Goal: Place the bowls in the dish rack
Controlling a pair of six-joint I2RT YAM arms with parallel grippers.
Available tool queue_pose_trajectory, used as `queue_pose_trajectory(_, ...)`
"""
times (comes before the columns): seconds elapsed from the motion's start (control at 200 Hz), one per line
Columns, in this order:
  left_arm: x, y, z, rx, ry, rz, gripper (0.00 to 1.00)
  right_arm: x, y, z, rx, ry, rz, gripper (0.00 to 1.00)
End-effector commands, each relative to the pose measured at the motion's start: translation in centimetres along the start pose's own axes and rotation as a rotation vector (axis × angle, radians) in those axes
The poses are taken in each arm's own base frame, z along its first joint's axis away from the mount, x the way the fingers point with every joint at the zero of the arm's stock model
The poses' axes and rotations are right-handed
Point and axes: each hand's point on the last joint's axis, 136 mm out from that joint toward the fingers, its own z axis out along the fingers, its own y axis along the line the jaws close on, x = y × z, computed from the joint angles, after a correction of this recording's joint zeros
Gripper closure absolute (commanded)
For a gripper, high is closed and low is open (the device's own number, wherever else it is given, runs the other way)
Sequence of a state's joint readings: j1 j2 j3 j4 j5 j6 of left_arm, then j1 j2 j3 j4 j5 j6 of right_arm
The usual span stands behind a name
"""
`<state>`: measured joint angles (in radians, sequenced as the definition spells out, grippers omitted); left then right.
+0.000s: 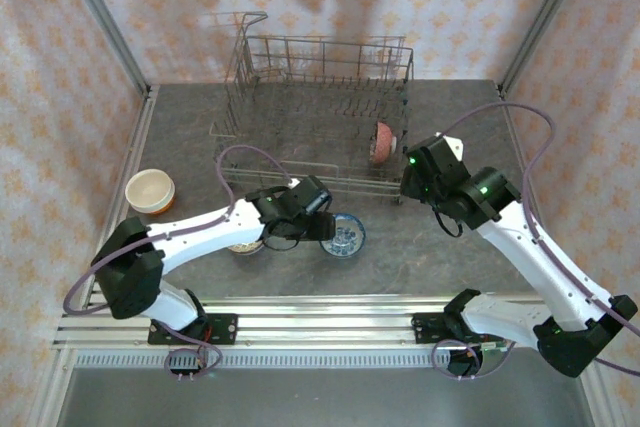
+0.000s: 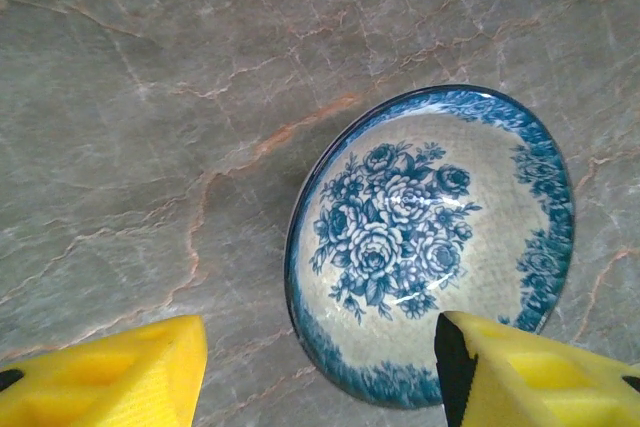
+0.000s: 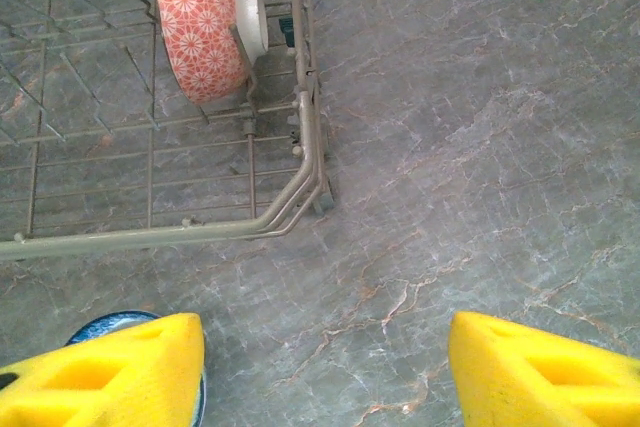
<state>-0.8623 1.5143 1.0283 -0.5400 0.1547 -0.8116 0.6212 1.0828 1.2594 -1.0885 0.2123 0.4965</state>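
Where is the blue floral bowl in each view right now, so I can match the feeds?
Top external: blue floral bowl on the table in front of the dish rack, at the left gripper.
Left wrist: centre-right, bowl face up.
Right wrist: a sliver at the bottom-left edge.
Shared landmark: pink patterned bowl standing in the rack's near right corner, top and right wrist.

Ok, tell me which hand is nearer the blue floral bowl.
Left. The left hand is open right at the blue floral bowl; the right hand sits off by the dish rack's near right corner.
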Motion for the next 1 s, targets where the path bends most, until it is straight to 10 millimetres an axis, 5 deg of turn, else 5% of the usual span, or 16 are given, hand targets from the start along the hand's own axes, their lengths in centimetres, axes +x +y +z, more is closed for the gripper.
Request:
queue_pose_trajectory(0.0, -0.3, -1.1, 1.3, 0.014, 0.019, -0.008, 0.37, 0.0, -0.4, -0.2, 0.002, -0.024, 0.015, 0.34)
queue_pose_trajectory(0.515, 0.9, -0.4, 5.8, -0.063, 0.108, -0.028, 0.46, 0.6, -1.0, 0.9, 0.032, -0.033, 0.004, 0.34)
queue_pose_trajectory(0.996, 1.2, -0.4, 6.7, -0.073, 0.136, -0.031, 0.71, 1.2, -0.6, 2.1, 0.042, -0.008, -0.013, 0.34)
